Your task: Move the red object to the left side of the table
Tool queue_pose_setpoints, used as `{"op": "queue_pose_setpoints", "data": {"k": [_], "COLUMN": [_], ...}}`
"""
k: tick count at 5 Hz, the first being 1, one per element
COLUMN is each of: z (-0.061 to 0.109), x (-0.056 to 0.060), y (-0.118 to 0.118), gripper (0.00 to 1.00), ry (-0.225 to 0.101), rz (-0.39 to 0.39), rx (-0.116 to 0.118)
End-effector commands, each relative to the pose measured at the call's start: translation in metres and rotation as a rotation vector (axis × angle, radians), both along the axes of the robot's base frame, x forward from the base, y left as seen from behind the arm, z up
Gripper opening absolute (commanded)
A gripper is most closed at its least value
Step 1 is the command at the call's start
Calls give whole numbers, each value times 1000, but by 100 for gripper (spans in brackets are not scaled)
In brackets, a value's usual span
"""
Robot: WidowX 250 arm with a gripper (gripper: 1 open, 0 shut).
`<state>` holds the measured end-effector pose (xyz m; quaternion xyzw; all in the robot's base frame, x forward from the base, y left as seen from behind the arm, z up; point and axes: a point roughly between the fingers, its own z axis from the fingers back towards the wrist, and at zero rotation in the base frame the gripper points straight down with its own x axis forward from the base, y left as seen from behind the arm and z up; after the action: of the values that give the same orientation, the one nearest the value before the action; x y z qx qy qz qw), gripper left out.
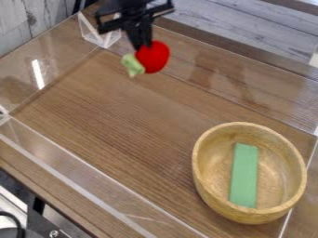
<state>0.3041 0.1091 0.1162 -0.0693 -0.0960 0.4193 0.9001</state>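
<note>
I'm carrying the red object (pixel 152 58), the pincer (pixel 139 46) pinching it, above the counter (pixel 112 130) near its far left corner. Transport step underway; next I judge it needs lowering onto the left side and releasing.

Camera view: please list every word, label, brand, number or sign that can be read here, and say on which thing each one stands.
None: no readable text shows in this view.
The gripper, the red toy fruit it holds, the wooden bowl, the green block inside it and the table carry no visible lettering.
</note>
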Motion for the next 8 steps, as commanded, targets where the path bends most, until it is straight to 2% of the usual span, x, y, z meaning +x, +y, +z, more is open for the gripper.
{"op": "queue_pose_setpoints", "data": {"k": [1, 2, 4, 5, 7, 8], "z": [21, 18, 4, -3, -33, -32], "x": [-11, -21, -18, -14, -5, 6], "y": [30, 55, 103, 107, 101, 94], "gripper": [0, 0, 0, 0, 0, 100], "ry": [-73, -81, -77, -70, -48, -33], "rz": [16, 14, 96, 116, 123, 153], "rx": [52, 73, 129, 151, 201, 214]}}
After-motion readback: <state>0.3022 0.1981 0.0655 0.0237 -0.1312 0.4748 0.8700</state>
